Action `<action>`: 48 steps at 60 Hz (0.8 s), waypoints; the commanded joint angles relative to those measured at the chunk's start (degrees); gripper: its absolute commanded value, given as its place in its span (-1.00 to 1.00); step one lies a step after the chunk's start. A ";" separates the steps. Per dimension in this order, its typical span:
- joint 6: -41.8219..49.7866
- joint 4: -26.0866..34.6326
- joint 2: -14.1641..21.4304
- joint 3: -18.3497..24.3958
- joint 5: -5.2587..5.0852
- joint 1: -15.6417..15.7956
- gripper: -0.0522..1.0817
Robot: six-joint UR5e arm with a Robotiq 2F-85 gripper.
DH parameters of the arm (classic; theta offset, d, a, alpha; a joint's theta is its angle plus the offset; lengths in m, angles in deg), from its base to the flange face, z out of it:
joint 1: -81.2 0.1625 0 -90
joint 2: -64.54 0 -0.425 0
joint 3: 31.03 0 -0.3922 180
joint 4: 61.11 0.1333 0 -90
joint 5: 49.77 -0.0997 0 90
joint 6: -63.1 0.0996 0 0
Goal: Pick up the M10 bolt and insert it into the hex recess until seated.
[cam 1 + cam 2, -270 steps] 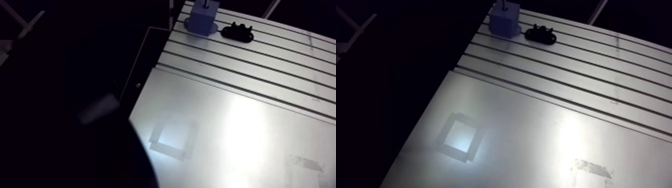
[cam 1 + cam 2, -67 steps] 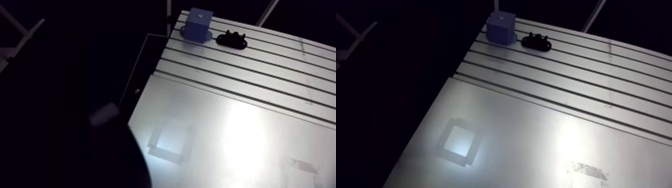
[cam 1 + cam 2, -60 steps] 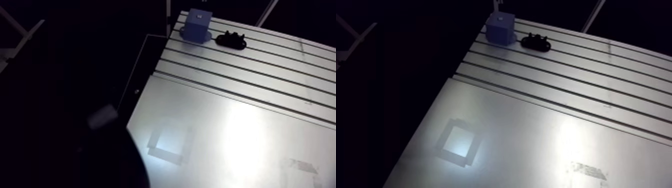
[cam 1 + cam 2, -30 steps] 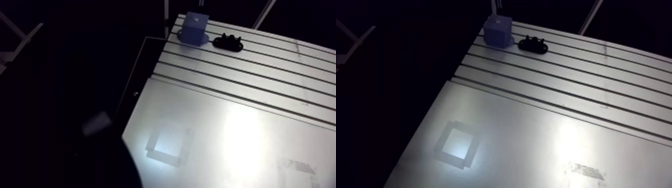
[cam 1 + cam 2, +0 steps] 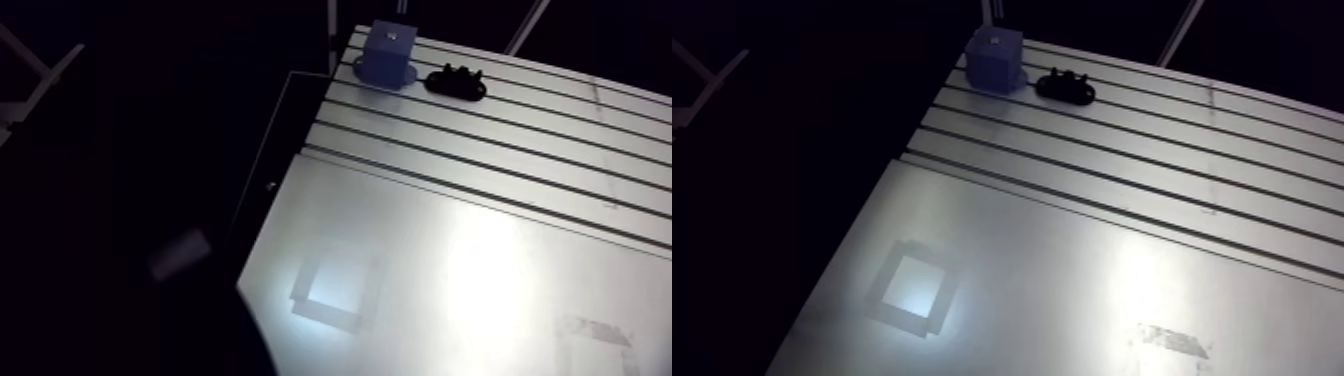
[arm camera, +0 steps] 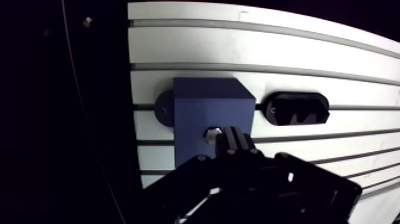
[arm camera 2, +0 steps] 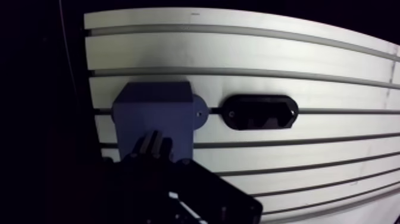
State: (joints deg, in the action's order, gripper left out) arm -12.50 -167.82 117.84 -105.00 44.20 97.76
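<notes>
My counter (image 5: 520, 150) is slotted aluminium, the slots running side by side. At its far corner a blue block (image 5: 388, 55) stands on a flanged base, with a black holder (image 5: 456, 82) just beside it (apart, not touching). Nearer me, a smooth plate (image 5: 1072, 280) covers the slots and bears a taped square outline (image 5: 912, 288).

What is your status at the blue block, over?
Gripper over blue block. Bright metal, likely the bolt, sits in its recess. Black fixture beside the block, apart, not in the way.
</notes>
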 commanded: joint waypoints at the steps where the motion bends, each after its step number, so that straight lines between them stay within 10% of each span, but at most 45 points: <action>1: -0.29 -0.03 -0.17 -0.43 -0.15 -0.03 0.98; 48: -1.78 -0.56 -0.44 -1.31 -0.24 0.32 0.98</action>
State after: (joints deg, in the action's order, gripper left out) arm -13.73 -168.33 117.48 -106.20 43.95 98.08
